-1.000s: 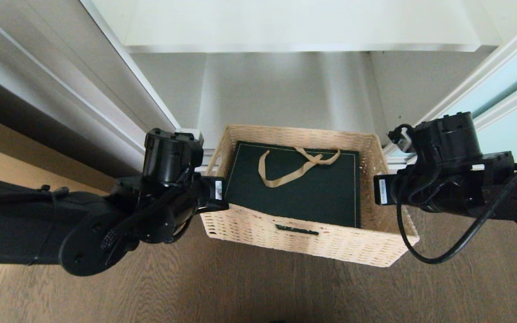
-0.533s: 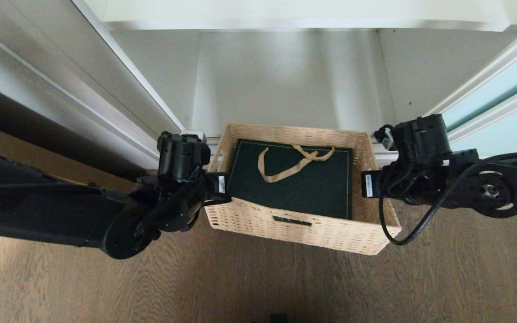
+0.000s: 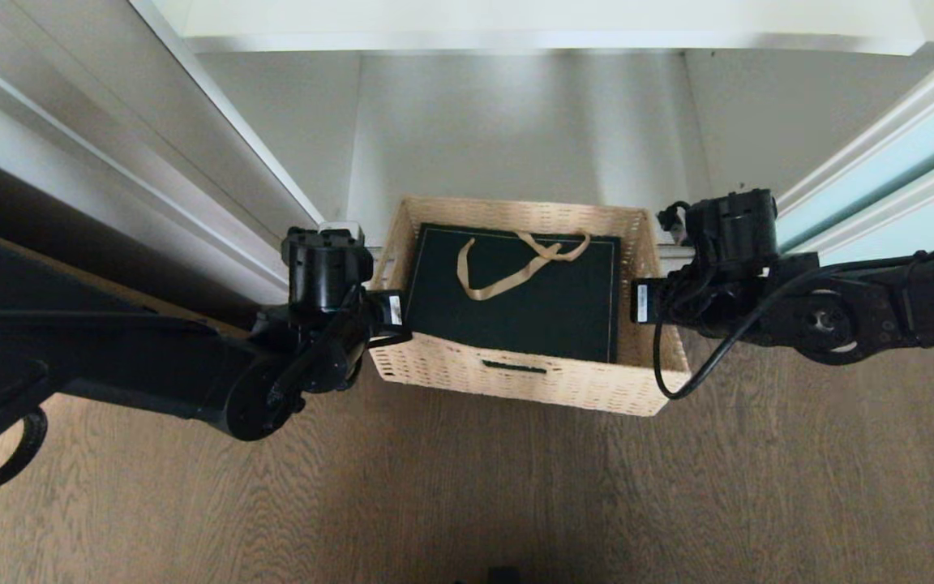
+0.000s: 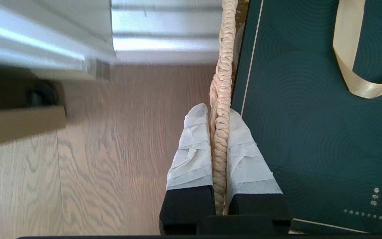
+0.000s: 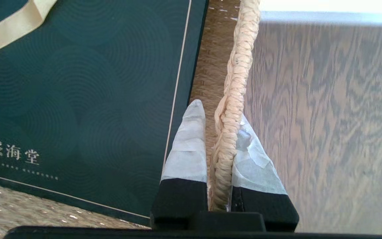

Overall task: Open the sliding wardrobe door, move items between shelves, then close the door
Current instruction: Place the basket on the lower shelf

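Observation:
The tan wicker basket (image 3: 532, 381) hangs between my two arms, above the wood floor at the wardrobe's opening. The dark green gift bag (image 3: 516, 312) lies flat inside it, gold ribbon on top. My left gripper (image 3: 390, 320) is shut on the basket's left rim (image 4: 222, 66), one finger on each side of the braid, the bag (image 4: 310, 116) beside it. My right gripper (image 3: 637, 304) is shut on the right rim (image 5: 240, 59), next to the bag (image 5: 78, 83). A white shelf (image 3: 516, 138) lies beyond the basket. The sliding wardrobe door (image 3: 905, 154) stands pushed aside at the right.
The wardrobe's left frame and a dark cabinet side (image 3: 110, 186) run close by my left arm. An upper shelf edge (image 3: 548, 36) crosses the top of the opening. Brown wood-grain floor (image 3: 467, 495) lies under and in front of the basket.
The view tipped a little at first. Both arms have carried the basket away from me, toward the wardrobe's opening, with both grips unchanged.

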You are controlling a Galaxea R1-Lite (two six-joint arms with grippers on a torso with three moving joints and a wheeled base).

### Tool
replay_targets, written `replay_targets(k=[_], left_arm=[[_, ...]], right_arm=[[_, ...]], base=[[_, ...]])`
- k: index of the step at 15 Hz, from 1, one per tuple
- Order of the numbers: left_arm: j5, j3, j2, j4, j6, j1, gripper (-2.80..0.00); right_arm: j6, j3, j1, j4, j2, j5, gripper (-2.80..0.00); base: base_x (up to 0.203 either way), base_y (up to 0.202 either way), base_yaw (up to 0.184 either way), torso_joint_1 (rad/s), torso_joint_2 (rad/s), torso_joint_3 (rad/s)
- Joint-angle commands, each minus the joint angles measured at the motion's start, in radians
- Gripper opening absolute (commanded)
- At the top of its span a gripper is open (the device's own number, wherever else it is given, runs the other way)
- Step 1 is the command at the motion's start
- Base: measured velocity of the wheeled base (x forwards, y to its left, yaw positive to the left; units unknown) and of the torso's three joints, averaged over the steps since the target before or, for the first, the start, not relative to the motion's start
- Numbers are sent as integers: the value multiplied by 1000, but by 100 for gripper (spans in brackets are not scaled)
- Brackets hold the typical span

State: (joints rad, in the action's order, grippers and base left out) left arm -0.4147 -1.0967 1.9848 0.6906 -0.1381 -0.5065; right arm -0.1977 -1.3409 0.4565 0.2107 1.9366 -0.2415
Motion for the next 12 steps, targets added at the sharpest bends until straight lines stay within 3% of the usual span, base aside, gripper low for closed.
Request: replay_targets(k=[1,7,12], left_arm=[[-7,-37,21,4,2,12,-280],[-9,-193,90,2,27,65,-280],[-11,-282,177,44,37,77,-280]], right_arm=[[-2,-43,-9,-3,29,-5,-280],[45,-242,-52,8,152,-22,-280],[103,-483,-91,28,316,-65,-280]], base=[[0,0,0,0,0,0],[0,0,0,0,0,0],[0,0,0,0,0,0]])
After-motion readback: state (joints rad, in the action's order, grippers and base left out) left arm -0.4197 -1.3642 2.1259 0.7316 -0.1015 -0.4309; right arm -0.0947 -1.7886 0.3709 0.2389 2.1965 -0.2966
